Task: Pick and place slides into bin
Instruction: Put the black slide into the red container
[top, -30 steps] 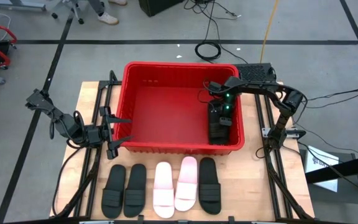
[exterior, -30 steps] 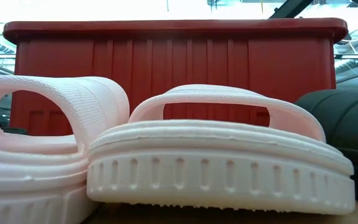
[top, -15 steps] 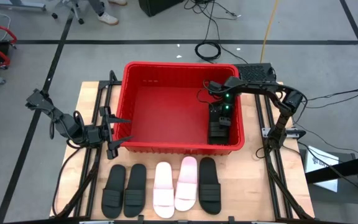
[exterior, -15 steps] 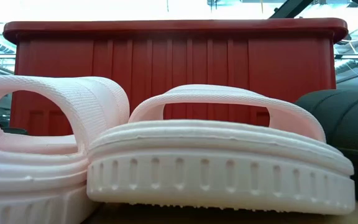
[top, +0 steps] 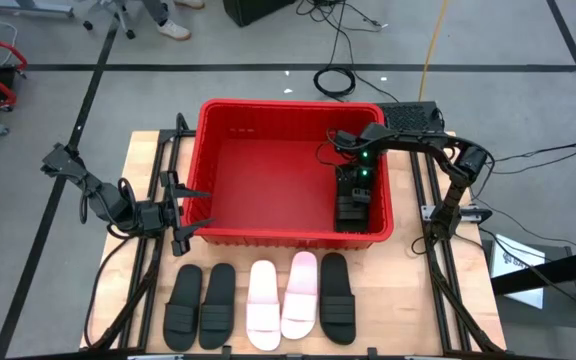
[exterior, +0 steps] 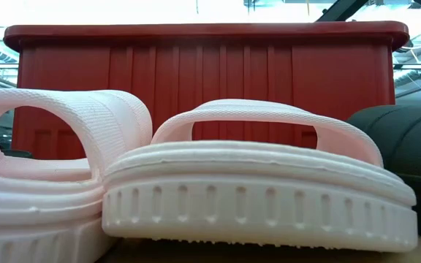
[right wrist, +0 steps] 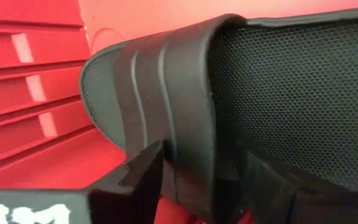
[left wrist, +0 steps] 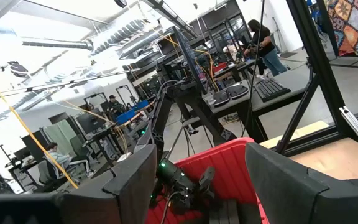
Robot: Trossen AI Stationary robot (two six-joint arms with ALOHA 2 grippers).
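The red bin (top: 288,103) stands mid-table. Inside it, along its right wall, a black slide (top: 351,218) rests with its wide strap (right wrist: 166,106) up close in the right wrist view. My right gripper (top: 351,205) reaches down into the bin and is open, with one finger on either side of that strap. Near the table's front edge, several slides lie soles down in a row: two black (top: 200,302), two white (top: 282,298) and one black (top: 336,296). My left gripper (top: 190,212) waits open beside the bin's left wall. My right gripper (right wrist: 197,180) comes from above, slanting down, with one finger (right wrist: 143,167) outside the black slide's strap and the other (right wrist: 278,183) under it, against the mesh footbed side. I cannot tell whether either finger touches the strap.
The bin's red floor (top: 268,185) is bare left of the black slide. In the low view the white slides (exterior: 262,190) and a black one (exterior: 404,146) stand in front of the bin's near wall (exterior: 196,66). Black frame rails (top: 438,250) flank the table.
My right gripper's wrist has turned a little above the black slide in the bin. The slide lies where it was.
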